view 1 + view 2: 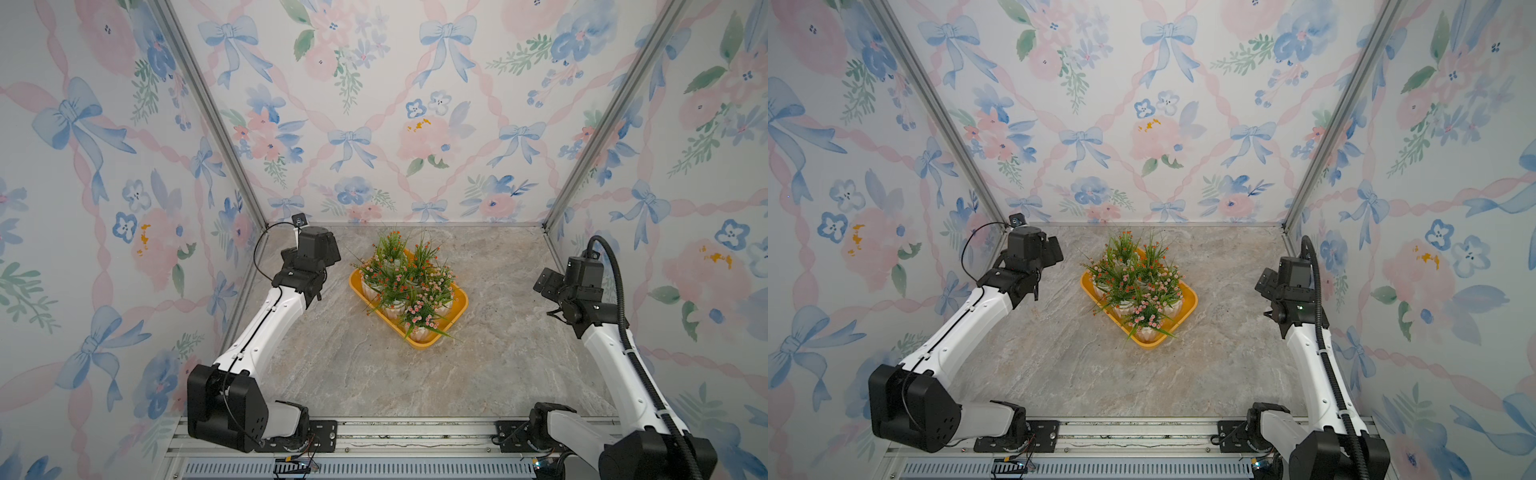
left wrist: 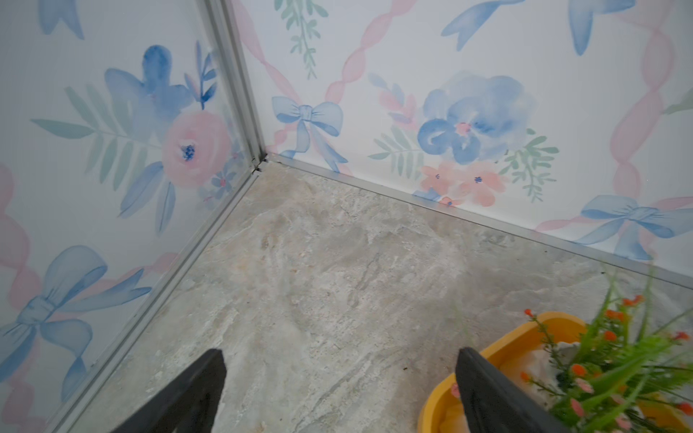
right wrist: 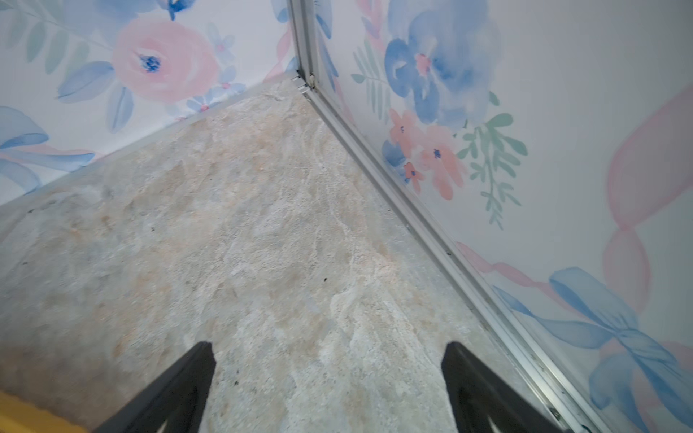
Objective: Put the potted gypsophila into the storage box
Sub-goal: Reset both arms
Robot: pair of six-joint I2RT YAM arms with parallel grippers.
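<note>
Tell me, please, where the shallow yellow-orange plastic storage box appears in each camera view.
Both top views: the storage box sits mid-picture.
Left wrist: lower right corner of the picture.
Right wrist: only a yellow sliver, lower left corner.
Shared landmark: the grey marbled tabletop it rests on.

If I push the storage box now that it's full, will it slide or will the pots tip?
The storage box probably slides easily: shallow smooth plastic on a flat tabletop. The potted gypsophila look top-heavy, but packed together they likely brace each other.
</note>
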